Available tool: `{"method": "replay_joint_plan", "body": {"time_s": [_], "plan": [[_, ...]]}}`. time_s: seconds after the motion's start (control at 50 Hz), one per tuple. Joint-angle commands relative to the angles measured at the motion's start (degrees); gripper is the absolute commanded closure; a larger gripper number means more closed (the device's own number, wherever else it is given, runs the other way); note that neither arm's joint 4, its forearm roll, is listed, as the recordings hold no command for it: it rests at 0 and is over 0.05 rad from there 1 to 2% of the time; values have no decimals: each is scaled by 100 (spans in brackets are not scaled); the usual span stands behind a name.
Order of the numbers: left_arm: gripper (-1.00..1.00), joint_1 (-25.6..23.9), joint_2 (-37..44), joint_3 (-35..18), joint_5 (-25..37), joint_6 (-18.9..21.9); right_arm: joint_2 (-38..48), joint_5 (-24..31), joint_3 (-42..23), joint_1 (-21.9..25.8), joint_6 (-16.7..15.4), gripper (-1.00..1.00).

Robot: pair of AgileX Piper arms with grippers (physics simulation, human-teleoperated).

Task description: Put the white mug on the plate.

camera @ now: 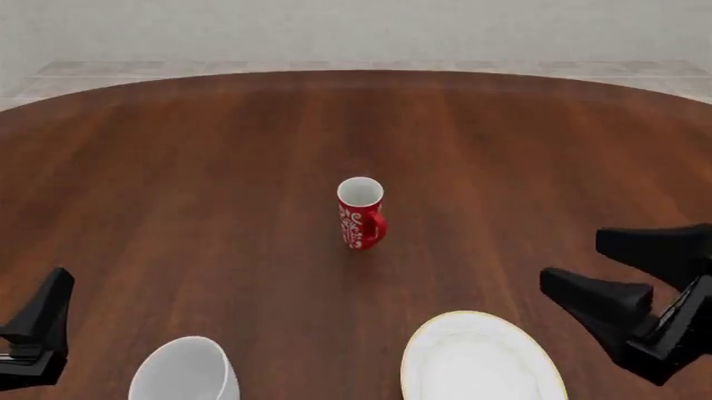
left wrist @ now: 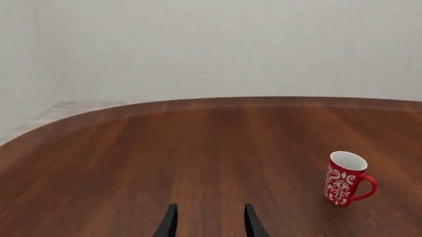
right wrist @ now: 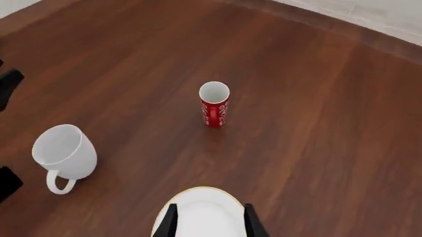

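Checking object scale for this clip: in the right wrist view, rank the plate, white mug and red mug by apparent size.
1. White mug, largest as seen.
2. Red mug, clearly smaller.
The plate is cut off by the frame edge and nearest the camera, so it is left unranked; its visible part already looks wider than the white mug.

The white mug stands left of the plate, red mug behind both.

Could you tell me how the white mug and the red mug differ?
The white mug is plain, wide and bulky; the red mug is slimmer, with white patterns. The white mug stands near the left gripper, the red mug mid-table. Both stand upright, empty, ungripped.
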Motion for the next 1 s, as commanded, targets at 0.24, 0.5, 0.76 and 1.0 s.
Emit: {"method": "replay_joint_plan", "body": {"time_s": [0.24, 0.5, 0.76, 1.0], "plan": [[-100, -1, -2, 7, -5, 1, 1651, 380, -723, 1364, 252, -100], [-100, -1, 0, 7, -8, 4, 2511, -190, -909, 2216, 1294, -100], [-100, 0, -2, 7, -6, 4, 2931, -638, -933, 2602, 1838, -100], [-100, -1, -1, 10, -10, 3, 3408, -1090, -871, 3068, 2294, -100]]}}
